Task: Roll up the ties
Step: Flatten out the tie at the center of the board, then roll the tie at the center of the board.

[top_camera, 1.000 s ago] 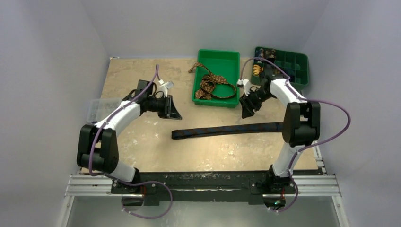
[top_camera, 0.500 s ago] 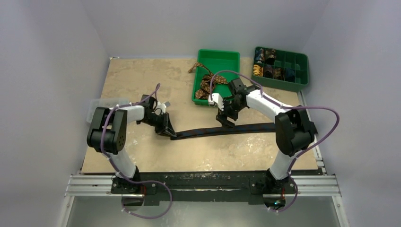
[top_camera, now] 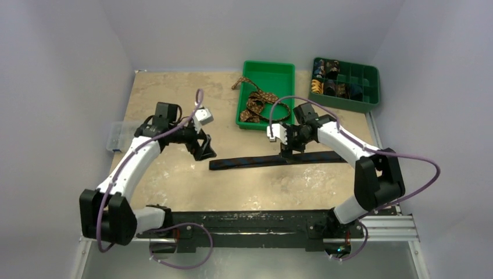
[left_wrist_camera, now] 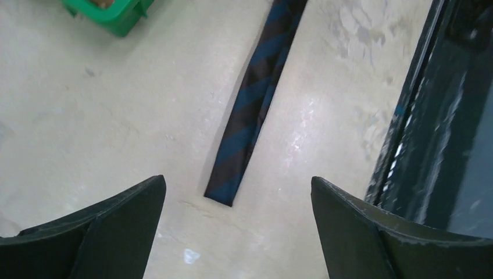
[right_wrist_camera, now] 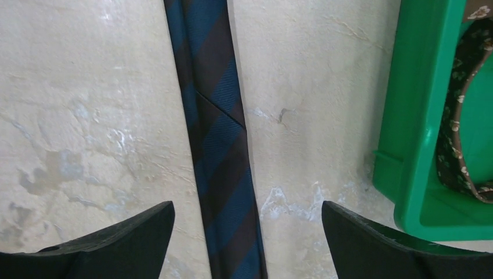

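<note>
Top external view: navy tie [top_camera: 276,159] flat, unrolled, mid-table. Left gripper [top_camera: 203,152] — lately down at its left end — now lifted clear, jaws wide; right gripper [top_camera: 289,152] over its middle, jaws likewise spread. Rolling not yet begun.

Counter: we see a beige, mottled counter [top_camera: 174,99] with pale scuffs, closed in by plain white walls [top_camera: 244,29].
Tray: we find 1 bright green tray [top_camera: 268,63], open and rectangular, at the far edge near the middle.
Box: right of it and apart from it, we see 1 darker green divided box [top_camera: 372,87] with many small compartments.
Container: we note 1 small clear container [top_camera: 116,136] at the counter's left edge.
Rail: we see a metal rail [top_camera: 250,233] along the near edge.
</note>
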